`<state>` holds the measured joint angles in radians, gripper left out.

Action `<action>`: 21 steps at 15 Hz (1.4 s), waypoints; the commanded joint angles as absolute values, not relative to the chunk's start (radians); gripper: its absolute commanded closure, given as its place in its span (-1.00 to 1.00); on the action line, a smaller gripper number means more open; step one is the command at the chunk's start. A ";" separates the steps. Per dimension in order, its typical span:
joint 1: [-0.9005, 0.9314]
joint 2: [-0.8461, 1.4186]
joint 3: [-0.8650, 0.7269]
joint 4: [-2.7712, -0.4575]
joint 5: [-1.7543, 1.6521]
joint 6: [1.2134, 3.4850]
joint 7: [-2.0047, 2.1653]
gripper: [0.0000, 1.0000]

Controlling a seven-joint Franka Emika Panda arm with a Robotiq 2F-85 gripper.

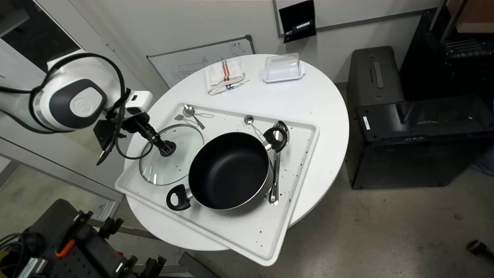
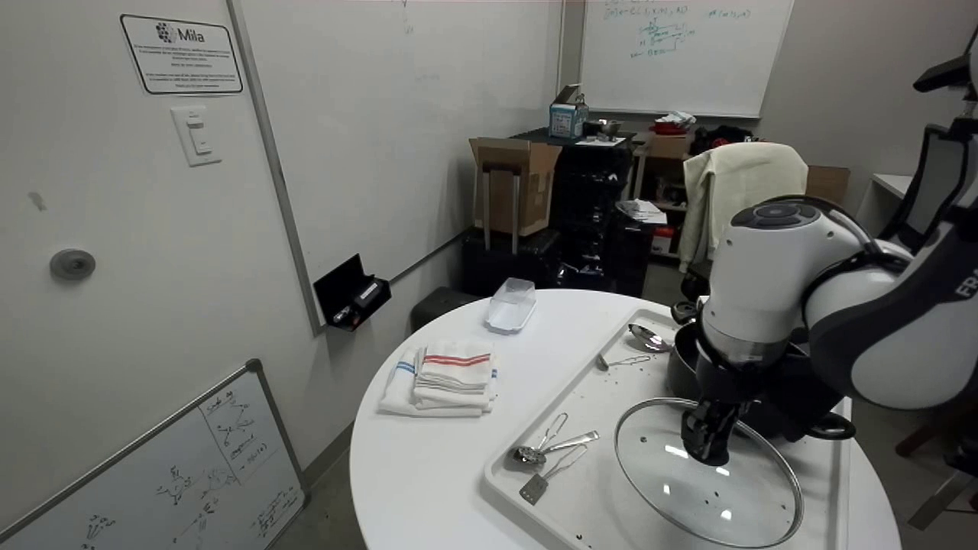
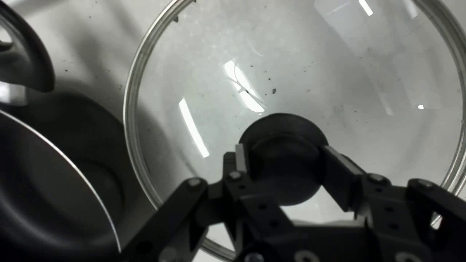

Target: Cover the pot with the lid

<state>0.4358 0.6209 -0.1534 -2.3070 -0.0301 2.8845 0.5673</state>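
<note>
Lid (image 1: 175,168) of clear glass lies near the left edge of the counter (image 1: 316,108), in an exterior view, over the tray (image 1: 247,235); contact of rim with tray cannot be judged. Gripper (image 3: 285,160): fingers (image 3: 340,178) part-way together, clasping the lid's dark knob (image 3: 284,145). Pot (image 1: 231,170): on the tray, just beside the lid and farther in from that edge. Wall sign (image 2: 183,57): reads "Mila"; smaller print illegible. Arm (image 2: 859,305): lettering begins "FR", then is cut off.
</note>
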 commanded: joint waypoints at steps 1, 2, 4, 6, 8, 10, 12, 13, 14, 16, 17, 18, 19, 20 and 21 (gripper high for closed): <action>0.437 0.442 -0.149 -2.424 -0.029 2.857 0.523 0.50; 0.443 0.415 -0.155 -2.438 -0.037 2.852 0.525 0.50; 0.448 0.363 -0.163 -2.464 -0.051 2.831 0.540 0.50; 0.451 0.333 -0.183 -2.468 -0.077 2.801 0.573 0.50; 0.439 0.313 -0.199 -2.465 -0.100 2.771 0.604 0.50; 0.415 0.305 -0.210 -2.453 -0.120 2.742 0.634 0.50; 0.390 0.306 -0.221 -2.444 -0.136 2.727 0.670 0.50; 0.373 0.311 -0.226 -2.438 -0.141 2.720 0.683 0.50; 0.362 0.315 -0.231 -2.436 -0.147 2.725 0.701 0.50; 0.335 0.321 -0.241 -2.434 -0.151 2.734 0.730 0.50; 0.317 0.325 -0.242 -2.431 -0.144 2.734 0.740 0.50; 0.303 0.325 -0.242 -2.430 -0.138 2.732 0.749 0.50; 0.283 0.329 -0.243 -2.424 -0.127 2.728 0.758 0.50; 0.271 0.332 -0.245 -2.421 -0.127 2.727 0.772 0.50; 0.255 0.337 -0.248 -2.414 -0.121 2.723 0.783 0.50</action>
<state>0.2878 0.3459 -0.2420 -2.4347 -0.1250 2.7519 0.7360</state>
